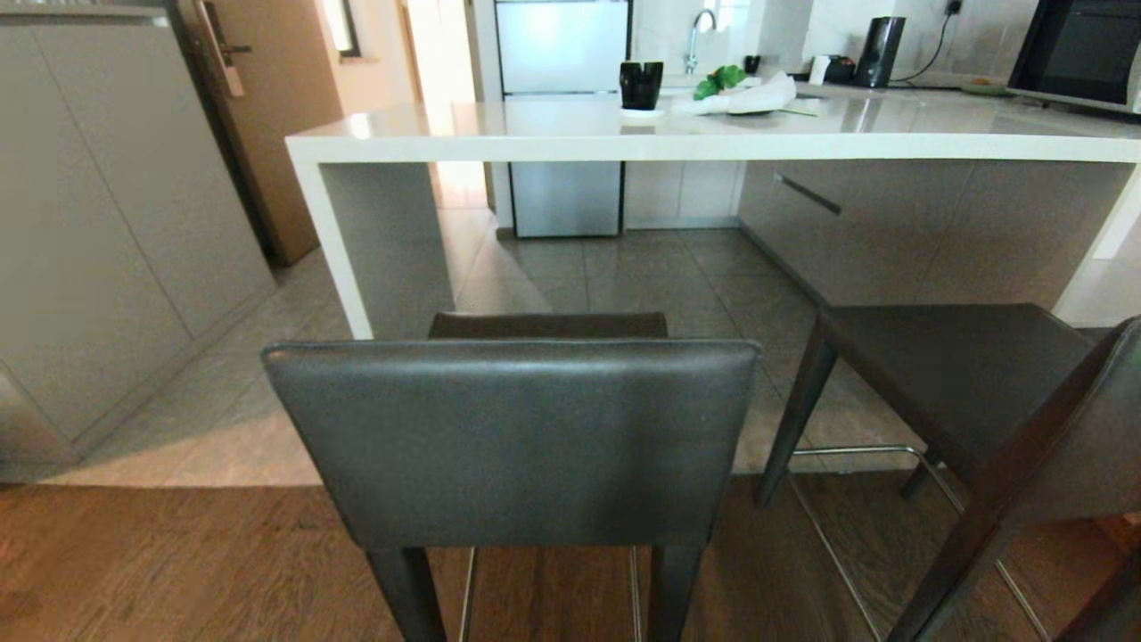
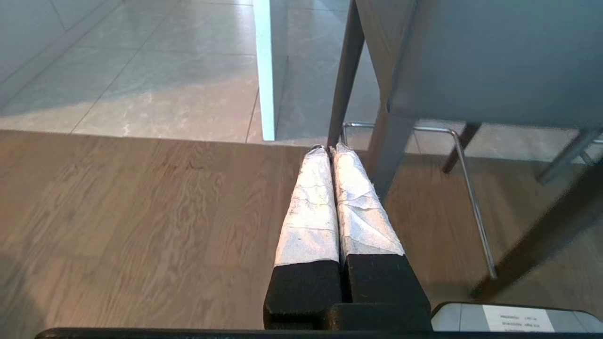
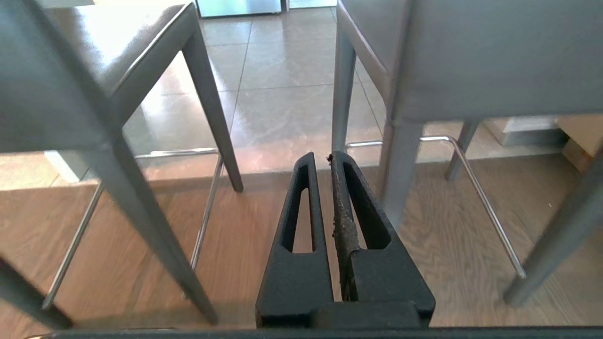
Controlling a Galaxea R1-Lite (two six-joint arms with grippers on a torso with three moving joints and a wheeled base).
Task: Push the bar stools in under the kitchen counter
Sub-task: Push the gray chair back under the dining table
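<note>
Grey tile met wood flooring below the kitchen counter (image 1: 713,134), which ran across at twelve o'clock. Both bar stools were out from under it, we judged: the near stool (image 1: 513,437) at six o'clock, the second stool (image 1: 963,374) at three o'clock, so the whole task remained. Only the wrist views showed our grippers. The left gripper (image 2: 328,149) hung with its taped fingers together, empty. The right gripper (image 3: 321,157) hung closed and empty, low between chrome footrest bars (image 3: 452,141).
</note>
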